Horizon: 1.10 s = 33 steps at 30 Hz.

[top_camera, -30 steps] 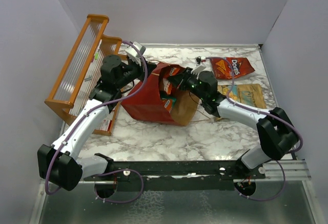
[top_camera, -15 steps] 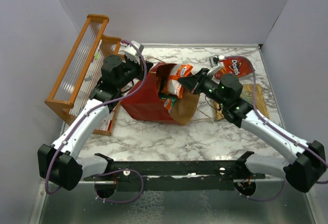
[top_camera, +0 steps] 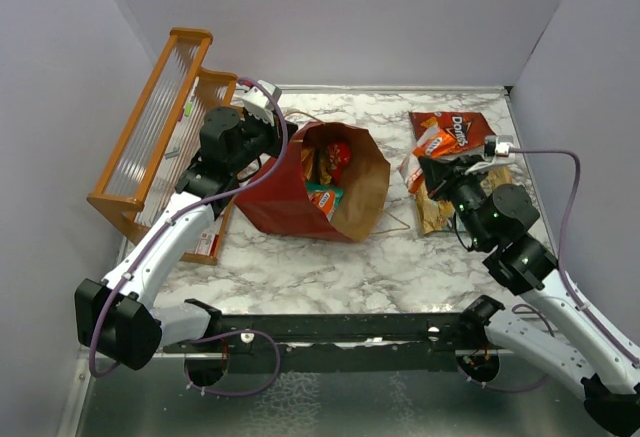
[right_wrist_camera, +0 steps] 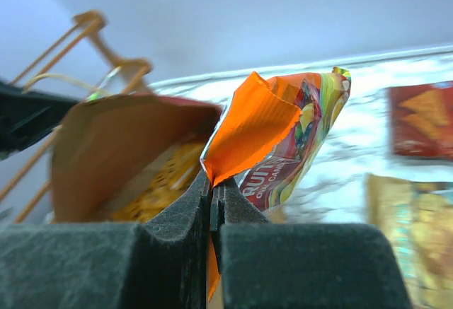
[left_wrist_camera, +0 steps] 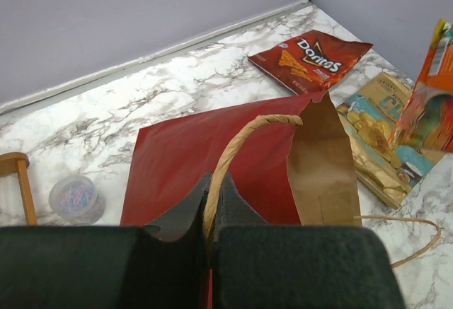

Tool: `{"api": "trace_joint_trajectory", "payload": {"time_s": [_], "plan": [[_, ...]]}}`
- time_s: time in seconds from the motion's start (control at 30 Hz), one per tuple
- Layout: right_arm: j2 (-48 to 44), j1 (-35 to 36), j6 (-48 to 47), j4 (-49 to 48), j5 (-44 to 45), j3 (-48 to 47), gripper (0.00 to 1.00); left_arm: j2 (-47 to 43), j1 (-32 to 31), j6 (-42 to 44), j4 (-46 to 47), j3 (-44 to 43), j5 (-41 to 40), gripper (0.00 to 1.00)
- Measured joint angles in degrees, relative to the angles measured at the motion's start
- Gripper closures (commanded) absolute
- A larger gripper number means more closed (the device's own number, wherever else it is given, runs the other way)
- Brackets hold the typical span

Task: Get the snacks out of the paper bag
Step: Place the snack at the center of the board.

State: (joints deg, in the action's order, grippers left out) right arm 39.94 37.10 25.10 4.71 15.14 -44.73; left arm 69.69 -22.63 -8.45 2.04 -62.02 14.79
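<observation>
The paper bag (top_camera: 290, 197) lies tipped on the marble, dark red outside and brown inside, with its mouth facing right. My left gripper (top_camera: 280, 139) is shut on its twine handle (left_wrist_camera: 241, 139) at the bag's left rim. A small red packet (top_camera: 338, 157) and a teal packet (top_camera: 322, 199) show inside the mouth. My right gripper (top_camera: 432, 164) is shut on the top edge of an orange packet (top_camera: 434, 143), which hangs to the right of the bag (right_wrist_camera: 113, 146). That packet (right_wrist_camera: 276, 125) is over the dark red Doritos bag (top_camera: 462, 127) and the orange-yellow chip bag (top_camera: 438, 212).
An orange wooden rack (top_camera: 160, 127) leans at the back left, close behind my left arm. A small clear tub (left_wrist_camera: 74, 197) sits on the marble beyond the bag. The second twine handle (top_camera: 395, 225) trails on the table at the bag's mouth. Walls close in the table on three sides.
My right gripper has drawn back out of the bag's mouth and swung right, carrying the orange packet over the Doritos bag. The left gripper has kept its hold on the handle.
</observation>
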Motion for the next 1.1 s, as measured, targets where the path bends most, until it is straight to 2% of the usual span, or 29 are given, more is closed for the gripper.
{"api": "trace_joint_trajectory", "payload": {"time_s": [0.2,0.4,0.47,0.63,0.83,1.1], "plan": [[-0.52,-0.02,-7.93,0.63,13.51,-0.35,0.99,0.00,0.00,0.00,-0.02,-0.02,-0.11,1.00],[8.15,-0.07,-11.87,-0.87,25.68,-4.52,0.99,0.00,0.00,0.00,-0.02,-0.02,-0.11,1.00],[11.15,-0.74,-11.87,-1.99,27.08,-4.87,0.99,0.00,0.00,0.00,-0.02,-0.02,-0.11,1.00],[19.58,-8.48,-7.56,-2.95,23.96,-5.62,0.99,-0.07,-0.02,-0.04,0.02,-0.02,-0.09,1.00],[30.97,-21.29,1.07,-6.38,13.90,-9.01,0.99,-0.70,-0.50,-0.07,0.00,-0.02,-0.11,1.00],[48.41,-28.83,10.82,-14.36,4.00,-17.92,0.99,-1.18,-0.66,-0.04,0.00,-0.02,-0.15,1.00]]}}
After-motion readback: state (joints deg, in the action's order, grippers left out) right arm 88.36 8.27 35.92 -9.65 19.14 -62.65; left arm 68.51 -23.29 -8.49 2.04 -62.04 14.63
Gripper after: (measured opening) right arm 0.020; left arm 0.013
